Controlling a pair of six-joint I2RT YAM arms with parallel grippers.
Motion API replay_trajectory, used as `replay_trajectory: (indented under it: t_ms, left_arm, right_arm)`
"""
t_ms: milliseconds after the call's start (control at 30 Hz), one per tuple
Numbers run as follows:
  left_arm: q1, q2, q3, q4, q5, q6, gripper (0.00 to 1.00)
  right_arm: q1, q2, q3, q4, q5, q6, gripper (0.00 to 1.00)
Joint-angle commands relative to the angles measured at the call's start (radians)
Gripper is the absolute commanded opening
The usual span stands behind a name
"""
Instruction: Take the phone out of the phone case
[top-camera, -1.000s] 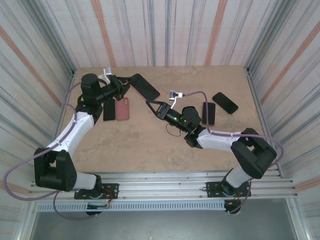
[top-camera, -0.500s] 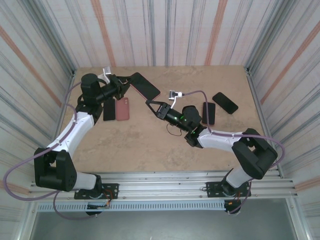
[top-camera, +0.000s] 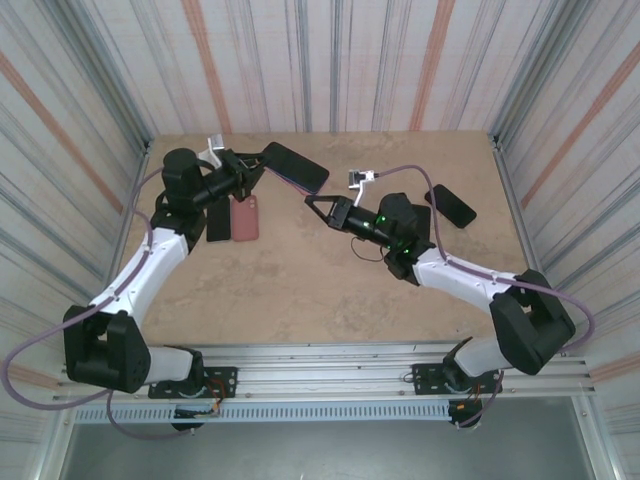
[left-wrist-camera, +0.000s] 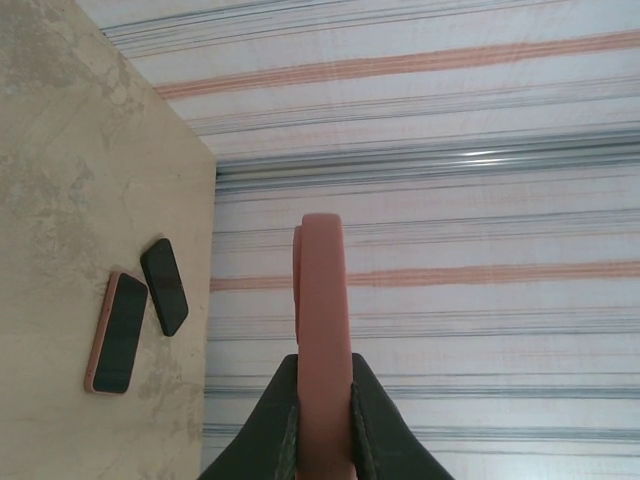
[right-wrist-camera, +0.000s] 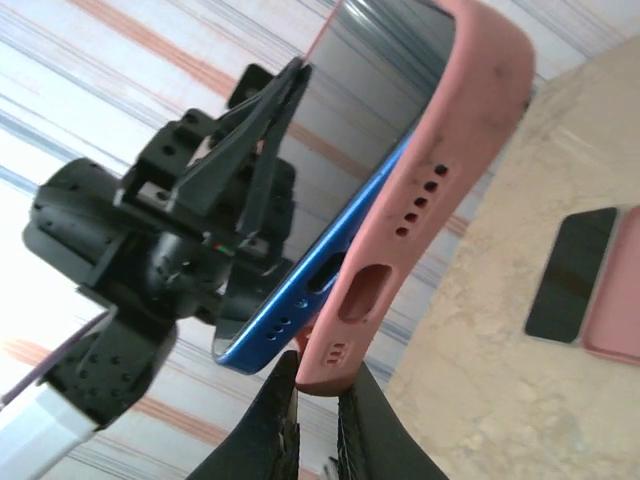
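Observation:
A phone (top-camera: 298, 167) in a pink phone case (right-wrist-camera: 470, 120) hangs in the air over the back of the table. My left gripper (top-camera: 258, 172) is shut on one end, its fingers (left-wrist-camera: 285, 400) clamping the case's two faces. At the other end my right gripper (right-wrist-camera: 318, 375) is shut on a bottom corner of the case. There the phone's blue edge (right-wrist-camera: 300, 300) stands apart from the pink rim, with a gap between them. The left gripper (right-wrist-camera: 262, 130) also appears in front of the phone's dark screen in the right wrist view.
An empty pink phone (top-camera: 245, 218) case and a black phone (top-camera: 218, 220) lie on the table (top-camera: 300, 280) by the left arm. Another black phone (top-camera: 452, 206) lies at the back right. Striped walls close in the table on three sides.
My right gripper has closed on the case's corner. It and the phone have shifted a little to the right, and the right arm has swung rightward.

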Motion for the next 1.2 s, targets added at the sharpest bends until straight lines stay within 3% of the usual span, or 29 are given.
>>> replay_trajectory:
  t_ms: [0, 100, 200, 333, 467, 567, 700, 767, 1000, 1167]
  left_arm:
    - [-0.018, -0.097, 0.019, 0.068, 0.098, -0.042, 0.00]
    - [-0.015, -0.080, 0.027, 0.062, 0.100, 0.012, 0.00]
    - [-0.014, -0.062, 0.061, 0.003, 0.108, 0.139, 0.00]
    - [0.000, -0.029, 0.097, -0.049, 0.137, 0.303, 0.00]
    - [0.033, 0.020, 0.127, 0.012, 0.252, 0.427, 0.00]
    - [0.044, 0.059, 0.209, -0.096, 0.373, 0.653, 0.00]
    - [0.063, 0.101, 0.315, -0.303, 0.527, 0.972, 0.00]
    - [0.077, 0.112, 0.338, -0.339, 0.581, 1.063, 0.00]
    - [0.096, 0.124, 0.392, -0.413, 0.730, 1.285, 0.00]
    - [0.095, 0.128, 0.418, -0.510, 0.774, 1.405, 0.00]
  right_arm:
    - [-0.046, -0.002, 0.011, -0.170, 0.033, -0.069, 0.10]
    - [-0.046, -0.028, 0.008, -0.136, 0.004, -0.082, 0.16]
    - [-0.045, -0.079, 0.011, -0.194, -0.017, -0.150, 0.33]
    - [-0.075, -0.147, 0.011, -0.277, -0.078, -0.219, 0.47]
    - [-0.116, -0.224, 0.032, -0.416, -0.140, -0.325, 0.53]
    - [-0.145, -0.255, 0.082, -0.546, -0.215, -0.451, 0.57]
    - [-0.154, -0.240, 0.229, -0.886, -0.254, -0.779, 0.60]
    - [-0.164, -0.213, 0.269, -0.983, -0.275, -0.894, 0.60]
    - [-0.154, -0.062, 0.453, -1.199, -0.347, -1.214, 0.56]
    - [-0.110, 0.062, 0.608, -1.292, -0.373, -1.385, 0.50]
